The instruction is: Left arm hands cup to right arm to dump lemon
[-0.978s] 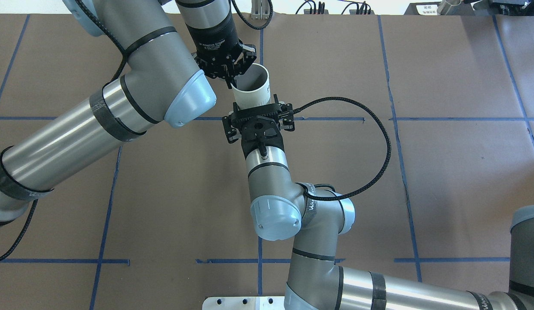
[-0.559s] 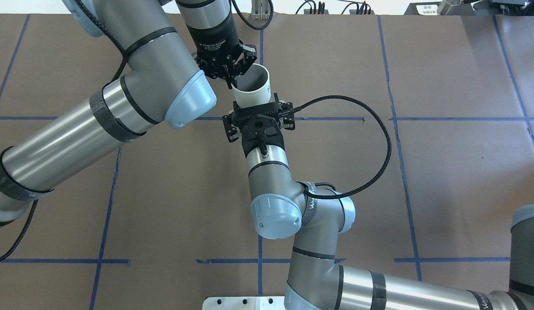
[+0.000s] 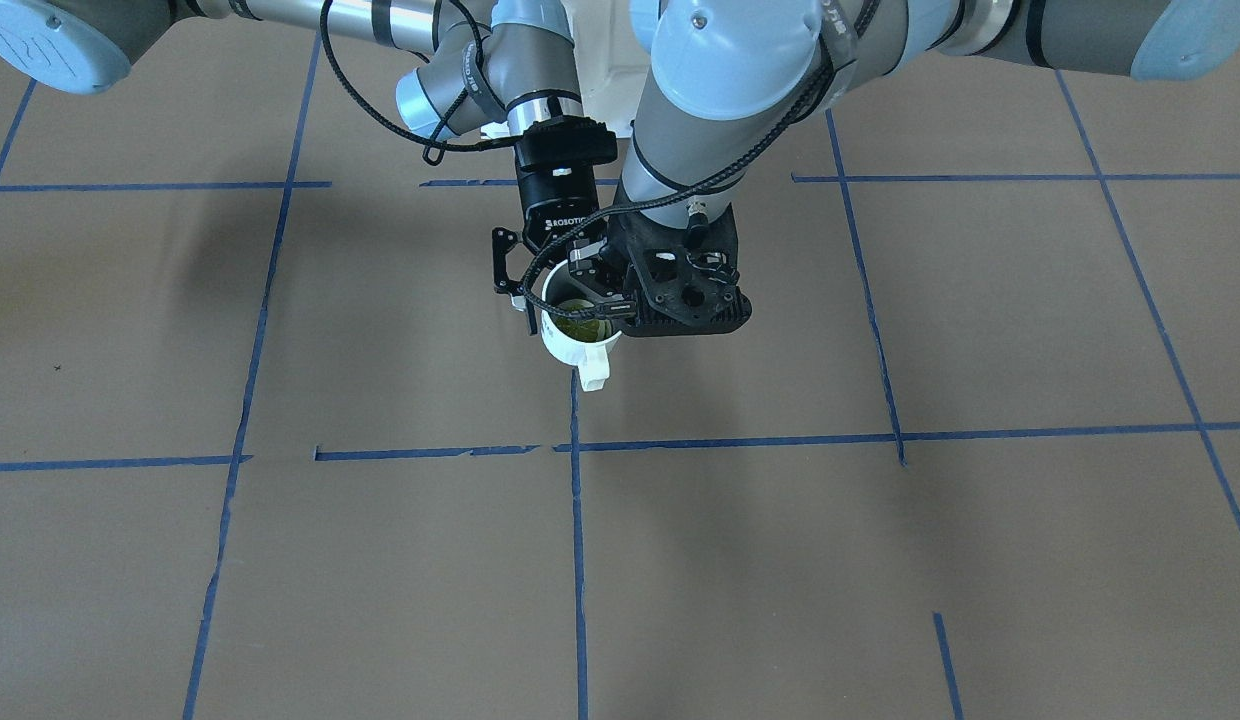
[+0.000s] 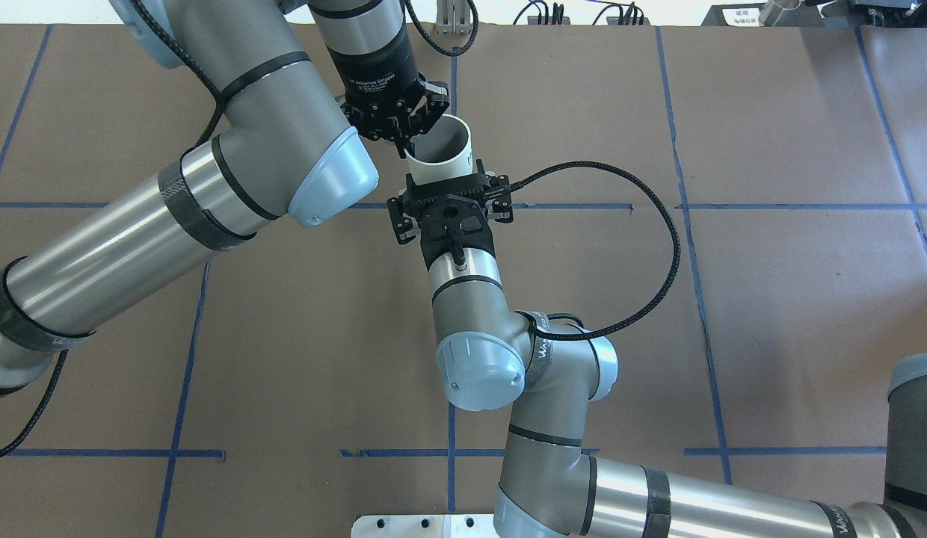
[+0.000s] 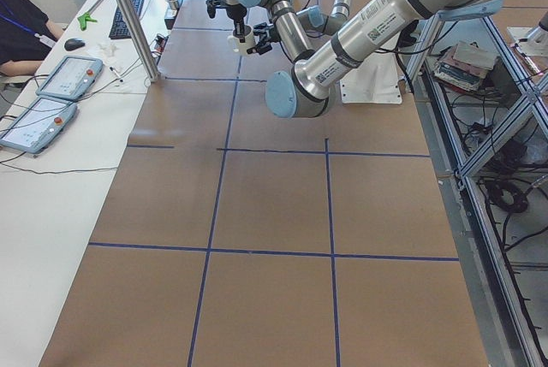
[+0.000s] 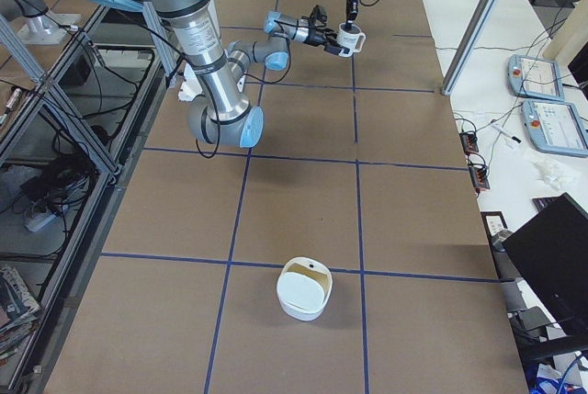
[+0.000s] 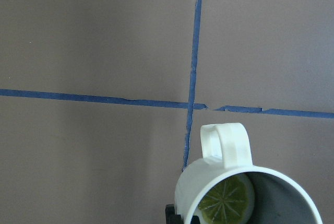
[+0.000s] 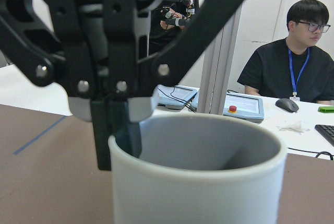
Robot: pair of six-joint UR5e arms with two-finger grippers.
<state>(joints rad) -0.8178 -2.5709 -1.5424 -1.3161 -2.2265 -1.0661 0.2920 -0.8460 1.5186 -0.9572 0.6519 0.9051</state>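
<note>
White mug (image 4: 439, 155) aloft, upright, lemon slice (image 7: 225, 207) flat inside. Right gripper is open at the body's side; left gripper, set above, seems pinched on the rim wall (one finger inside).

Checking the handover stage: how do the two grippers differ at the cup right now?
The left gripper hangs down over the cup, jaws pinching its rim; the right gripper lies level at the cup's side. The two grippers are the same black linkage type. Both are at the cup.
</note>
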